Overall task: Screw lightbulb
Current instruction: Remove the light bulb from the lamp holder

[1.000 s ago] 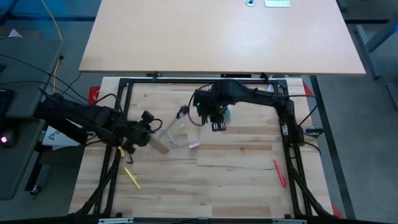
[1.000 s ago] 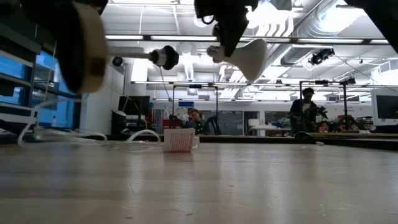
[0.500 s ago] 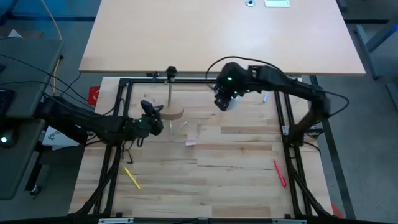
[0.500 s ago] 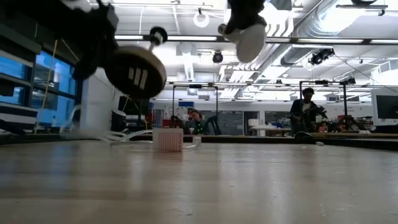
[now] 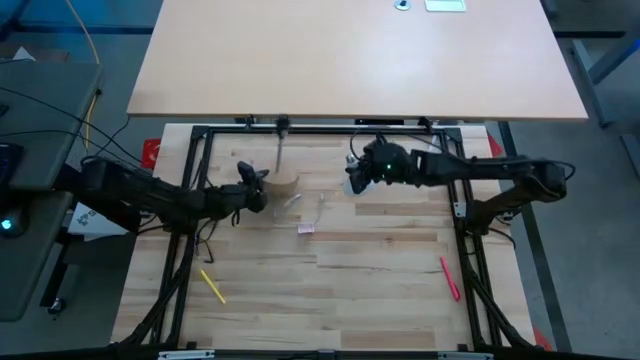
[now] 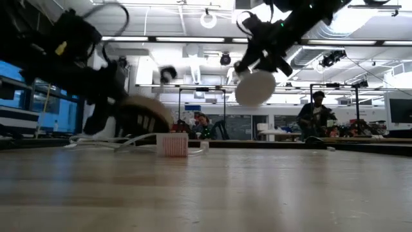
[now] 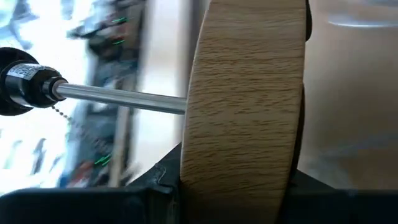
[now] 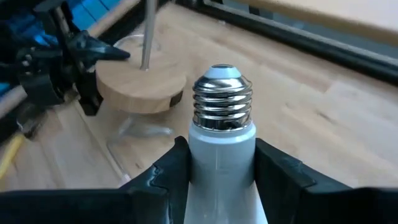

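The white lightbulb (image 8: 222, 118) with its silver screw base is in my right gripper (image 5: 358, 174), above the table's far middle; its globe (image 6: 255, 88) shows in the low view. My left gripper (image 5: 254, 192) is shut on a small lamp: a round wooden disc (image 5: 284, 183) with a thin metal stem (image 7: 118, 100) and a black socket (image 5: 283, 125). The stem slants up toward the far edge. The bulb's screw base points toward the far edge and stands apart from the socket. My left gripper pinches the wooden disc at its rim (image 7: 239, 165), one finger on the stem side and one on the underside. The fingers come level from the table's left. The lamp is tipped, its underside facing the near edge. Whether the disc touches the table, I cannot tell. My right gripper pinches the bulb's white neck (image 8: 221, 155), just behind the screw base, between its two fingers (image 8: 169, 169). The fingers come from the table's right. The screw base (image 8: 222, 93) sticks out past the fingertips. The bulb is lifted clear of the table.
A clear plastic wrapper (image 5: 305, 205) and a small pink-and-white piece (image 5: 308, 229) lie near the middle. A yellow pen (image 5: 212, 286) lies near left and a red pen (image 5: 449, 278) near right. A black frame (image 5: 330, 128) edges the table. People show in the room behind.
My left gripper has gone toward the far edge and down, turning the lamp so that its stem now points toward the far edge instead of toward the right. My right gripper has swung toward the far edge and back and has come down, turning the bulb's screw base toward the far edge.
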`<state>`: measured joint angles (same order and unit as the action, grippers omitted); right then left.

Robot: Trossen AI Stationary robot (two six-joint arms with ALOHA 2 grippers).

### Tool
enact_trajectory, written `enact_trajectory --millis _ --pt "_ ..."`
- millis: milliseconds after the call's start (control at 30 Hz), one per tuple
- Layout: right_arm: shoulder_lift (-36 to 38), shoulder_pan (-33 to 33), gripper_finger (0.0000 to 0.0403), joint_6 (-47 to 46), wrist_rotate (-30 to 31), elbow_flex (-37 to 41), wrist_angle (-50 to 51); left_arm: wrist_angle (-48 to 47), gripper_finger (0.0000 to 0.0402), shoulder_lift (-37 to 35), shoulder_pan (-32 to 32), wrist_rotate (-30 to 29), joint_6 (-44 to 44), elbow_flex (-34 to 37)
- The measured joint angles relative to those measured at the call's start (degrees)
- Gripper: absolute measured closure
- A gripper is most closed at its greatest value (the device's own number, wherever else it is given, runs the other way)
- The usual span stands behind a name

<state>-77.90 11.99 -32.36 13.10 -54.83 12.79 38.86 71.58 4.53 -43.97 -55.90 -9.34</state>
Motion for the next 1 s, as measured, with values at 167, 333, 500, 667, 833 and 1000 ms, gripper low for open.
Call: enact_trajectory --millis 167,333,500,667,833,1000 --pt "0.0 -0.5 0.0261 0.3 0.9 4.3 -4.1 2.8 0.0292 7.0 2.3 5.8 2.4 0.0" --pt "-0.1 -0.5 0.0261 1.6 0.9 5.2 -4.0 4.1 0.0219 11.3 1.4 7.6 5.7 0.0" --pt "-0.1 -0.5 0.0261 2.8 0.0 5.2 -4.3 4.3 0.0171 11.1 -2.1 4.9 5.9 0.1" --pt "-0.1 -0.4 0.0261 4.1 -0.3 5.1 -3.9 4.4 0.0148 8.7 -6.3 -3.8 8.8 -0.1" --pt "1.3 -0.4 0.0261 4.2 -1.2 5.1 -0.9 3.8 0.0137 6.8 -10.5 -9.3 18.8 -0.1" --pt "3.4 -0.1 0.0261 4.2 -1.3 5.1 1.2 -0.7 0.0135 6.7 -14.9 -5.2 28.0 -0.1"
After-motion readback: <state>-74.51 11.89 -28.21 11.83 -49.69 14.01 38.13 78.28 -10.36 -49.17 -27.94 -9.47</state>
